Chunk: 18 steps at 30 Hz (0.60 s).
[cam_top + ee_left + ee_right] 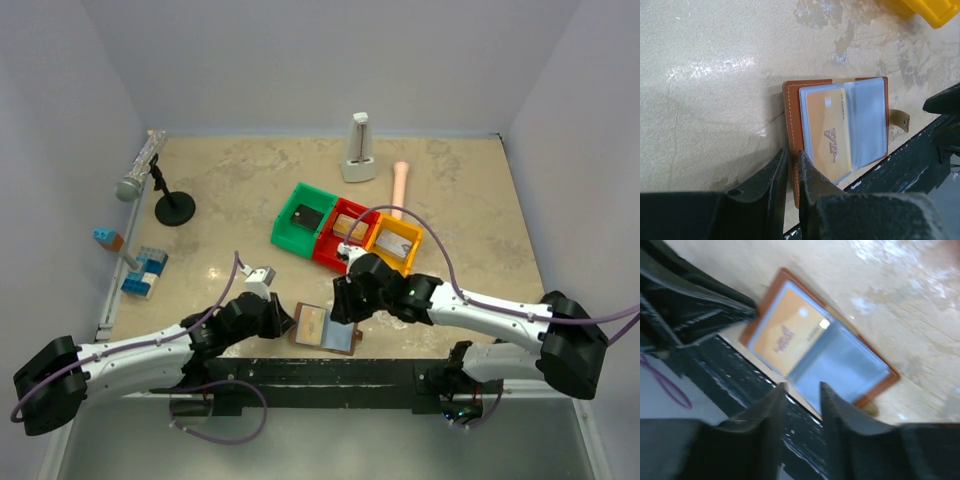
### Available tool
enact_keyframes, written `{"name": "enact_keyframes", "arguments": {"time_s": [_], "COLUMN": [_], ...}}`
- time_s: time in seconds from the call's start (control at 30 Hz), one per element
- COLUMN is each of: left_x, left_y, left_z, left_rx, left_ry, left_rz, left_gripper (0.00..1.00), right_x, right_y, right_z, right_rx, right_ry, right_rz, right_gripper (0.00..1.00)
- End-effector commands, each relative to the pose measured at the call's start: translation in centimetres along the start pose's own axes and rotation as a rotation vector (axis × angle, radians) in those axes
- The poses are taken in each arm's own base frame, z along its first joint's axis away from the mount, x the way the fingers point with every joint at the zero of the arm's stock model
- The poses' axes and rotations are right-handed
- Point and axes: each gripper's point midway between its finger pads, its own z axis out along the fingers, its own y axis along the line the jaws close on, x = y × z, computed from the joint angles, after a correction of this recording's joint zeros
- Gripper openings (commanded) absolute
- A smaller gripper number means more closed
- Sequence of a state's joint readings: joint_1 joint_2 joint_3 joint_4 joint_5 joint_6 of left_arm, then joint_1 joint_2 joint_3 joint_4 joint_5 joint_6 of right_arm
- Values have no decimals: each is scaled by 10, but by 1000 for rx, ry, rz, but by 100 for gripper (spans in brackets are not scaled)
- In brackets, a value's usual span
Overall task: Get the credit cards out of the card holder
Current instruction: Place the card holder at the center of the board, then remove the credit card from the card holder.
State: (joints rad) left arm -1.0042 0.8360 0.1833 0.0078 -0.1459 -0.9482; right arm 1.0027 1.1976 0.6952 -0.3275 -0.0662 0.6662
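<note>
While left gripper (792, 159) pinches the brown edge of the open card holder (867, 120), apparently steadying it, right gripper (803, 390) hovers close, fingers slightly parted, empty.

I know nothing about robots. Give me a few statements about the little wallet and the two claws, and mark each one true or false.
1. The card holder lies open. True.
2. An orange card sits in one of its sleeves. True.
3. The right gripper holds a card. False: it is open, with nothing in it.
4. The left gripper pinches the holder's brown edge. True.
5. The holder lies inside the green bin. False: it lies on the table, apart from that bin.
</note>
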Motion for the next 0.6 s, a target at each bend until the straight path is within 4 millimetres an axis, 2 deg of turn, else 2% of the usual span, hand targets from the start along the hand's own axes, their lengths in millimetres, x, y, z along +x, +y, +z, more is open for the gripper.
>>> {"name": "enact_keyframes", "arguments": {"time_s": [0.0, 0.1, 0.13, 0.27, 0.4, 0.57], "left_x": [-15, -14, -15, -14, -13, -11], "left_y": [-14, -15, -16, -17, -16, -16], "left_z": [-1, -1, -1, 0, 0, 1], "left_rx": [19, 24, 26, 29, 29, 29], "left_ry": [-36, -30, -30, -26, -19, -12], "left_rz": [31, 36, 37, 42, 49, 50], "left_gripper": [19, 19, 19, 19, 19, 19], "right_x": [-25, -20, -15, -10, 0, 5], "right_y": [38, 45, 50, 50, 47, 47], "right_z": [2, 7, 7, 22, 39, 50], "right_rx": [-155, -177, -198, -255, -261, -279], "right_ry": [-109, -62, -14, -54, -24, -13], "right_rz": [6, 53, 45, 137, 184, 233], "right_gripper": [50, 61, 63, 69, 69, 63]}}
